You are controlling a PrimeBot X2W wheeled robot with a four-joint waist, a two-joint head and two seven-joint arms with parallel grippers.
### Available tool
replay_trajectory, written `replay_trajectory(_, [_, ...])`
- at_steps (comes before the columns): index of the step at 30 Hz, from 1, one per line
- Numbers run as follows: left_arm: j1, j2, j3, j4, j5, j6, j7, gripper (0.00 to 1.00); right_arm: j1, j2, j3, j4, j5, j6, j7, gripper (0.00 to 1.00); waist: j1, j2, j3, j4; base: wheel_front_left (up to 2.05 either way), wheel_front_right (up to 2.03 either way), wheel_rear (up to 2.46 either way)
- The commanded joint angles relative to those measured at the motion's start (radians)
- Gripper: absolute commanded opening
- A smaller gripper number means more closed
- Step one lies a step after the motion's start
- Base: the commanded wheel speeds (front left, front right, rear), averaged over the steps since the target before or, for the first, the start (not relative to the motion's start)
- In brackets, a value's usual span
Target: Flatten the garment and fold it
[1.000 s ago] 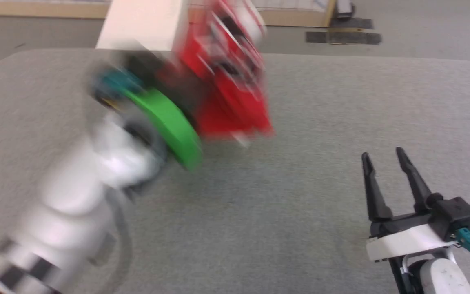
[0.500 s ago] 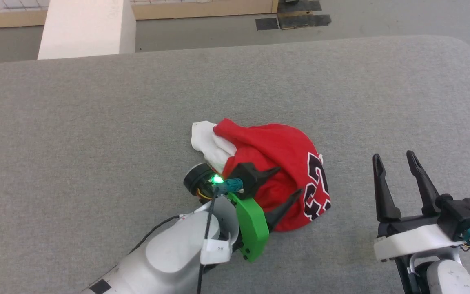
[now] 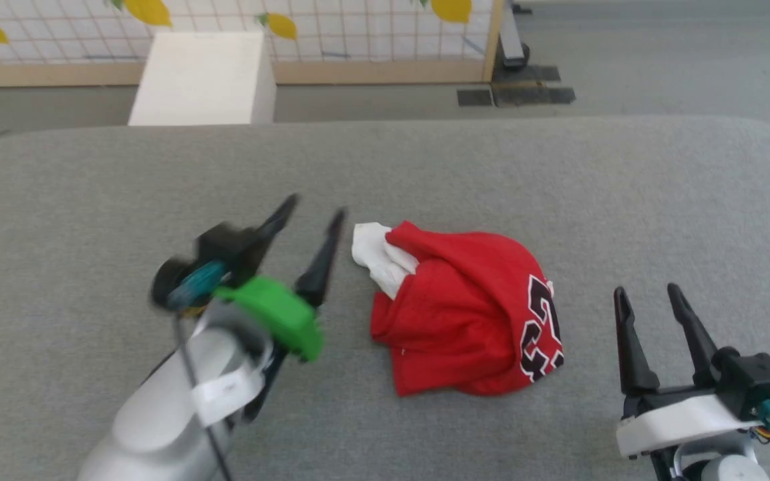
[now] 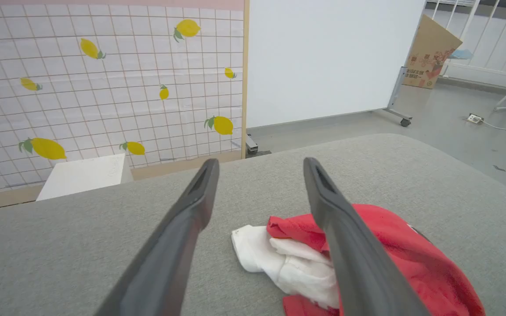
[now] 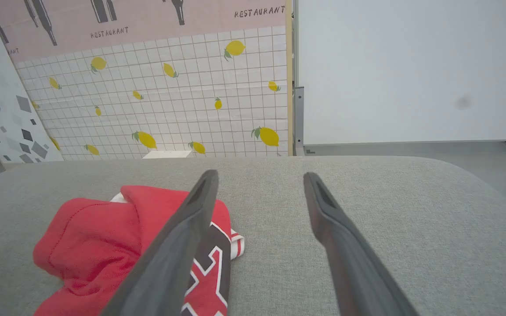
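My left jaws and right jaws both stand wide open and empty, with the red jersey T-shirt point(image 3: 465, 314) crumpled on the grey desk point(image 3: 91, 200) between them: just right of the left pair, ahead and left of the right pair. It looks light, soft and limp, likely to sag and bunch when lifted. I'd pinch the white sleeve point(image 3: 375, 257) nearest the left jaws, and the edge by the black "23" point(image 3: 539, 327) with the right.
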Motion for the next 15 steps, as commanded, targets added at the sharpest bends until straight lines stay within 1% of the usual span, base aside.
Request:
replay_trajectory(1, [0.057, 0.012, 0.029, -0.019, 0.018, 0.014, -0.003, 1.0, 0.017, 0.0, 0.002, 0.004, -0.007, -0.002, -0.005, 1.0, 0.0001, -0.0001, -0.038, 0.034, 0.0, 0.0, 0.0])
replay_trajectory(5, [0.212, 0.025, 0.138, -0.083, 0.055, 0.044, -0.004, 1.0, 0.038, 0.0, 0.009, 0.008, -0.004, -0.002, -0.005, 1.0, 0.0001, -0.0001, -0.061, 0.044, 0.0, 0.0, 0.0])
replay_trajectory(8, [0.325, 0.01, 0.194, -0.125, 0.089, 0.052, -0.004, 1.0, 0.053, 0.0, 0.016, 0.011, 0.001, -0.002, -0.005, 1.0, 0.0001, -0.0001, -0.075, 0.048, 0.0, 0.0, 0.0])
replay_trajectory(11, [0.414, -0.018, 0.241, -0.158, 0.123, 0.044, -0.004, 1.0, 0.067, 0.0, 0.022, 0.017, 0.007, -0.002, -0.005, 1.0, 0.0001, -0.0001, -0.087, 0.052, 0.0, 0.0, 0.0])
replay_trajectory(15, [0.489, -0.056, 0.28, -0.181, 0.166, 0.03, -0.004, 1.0, 0.078, 0.0, 0.028, 0.022, 0.011, -0.002, -0.005, 1.0, 0.0001, -0.0001, -0.097, 0.052, 0.0, 0.0, 0.0])
